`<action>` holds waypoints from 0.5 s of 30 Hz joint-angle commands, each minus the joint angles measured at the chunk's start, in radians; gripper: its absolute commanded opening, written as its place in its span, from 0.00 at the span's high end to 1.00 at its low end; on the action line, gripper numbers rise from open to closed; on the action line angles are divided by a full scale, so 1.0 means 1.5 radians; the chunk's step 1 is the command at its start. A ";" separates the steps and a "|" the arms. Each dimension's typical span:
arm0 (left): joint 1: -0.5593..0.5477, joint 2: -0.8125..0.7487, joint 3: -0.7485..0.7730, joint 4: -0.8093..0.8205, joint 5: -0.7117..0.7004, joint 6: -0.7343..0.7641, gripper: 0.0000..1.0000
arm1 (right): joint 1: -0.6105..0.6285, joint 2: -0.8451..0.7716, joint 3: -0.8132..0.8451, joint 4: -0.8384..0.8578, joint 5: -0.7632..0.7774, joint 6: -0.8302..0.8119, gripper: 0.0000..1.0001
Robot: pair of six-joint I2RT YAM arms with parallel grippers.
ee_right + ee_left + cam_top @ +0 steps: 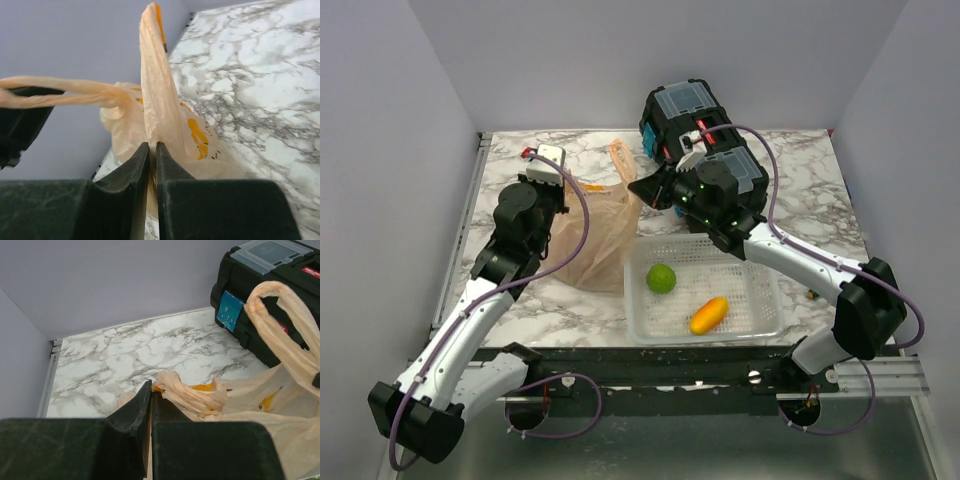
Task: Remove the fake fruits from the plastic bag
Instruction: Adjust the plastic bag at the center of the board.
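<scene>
Your plastic bag (pixel 595 240) is thin, crinkled, translucent peach-tan film. It hangs between the two grippers left of centre, just beside the white mesh basket (pixel 760 300). The left fingers (pixel 135 415), black and wedge-shaped, are pressed together on a twisted rope of its film. The right fingers (pixel 125 175) are likewise closed, pinching a fold that stands upright between them. One loop handle (pixel 260 294) arches up in front of a black hard-plastic toolbox (pixel 690 110) with clear lid panels. The fake fruits do not show plainly through the film: yellow-orange patches (pixel 197 132) appear on the bag, but you cannot tell whether they are print or something inside. From above, the left fingers are hidden under their wrist, and the right arm covers part of the toolbox and the basket's far rim. In the basket sit a smooth green ball (pixel 661 278) and an orange oblong fruit (pixel 708 315), apart from each other. The surface is white marble pattern with grey veins, and plain pale grey-lavender walls close it in on three sides.
</scene>
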 commanded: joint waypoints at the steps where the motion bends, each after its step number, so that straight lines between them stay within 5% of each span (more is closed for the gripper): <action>1: 0.002 -0.063 -0.052 0.049 0.032 0.011 1.00 | 0.003 0.005 0.024 -0.104 0.126 0.007 0.82; 9: -0.001 -0.092 -0.058 0.060 0.091 0.014 1.00 | 0.065 0.020 0.166 -0.308 0.259 -0.109 0.37; 15: -0.004 -0.089 -0.047 0.038 0.047 -0.023 1.00 | 0.090 0.090 0.319 -0.460 0.442 -0.079 0.04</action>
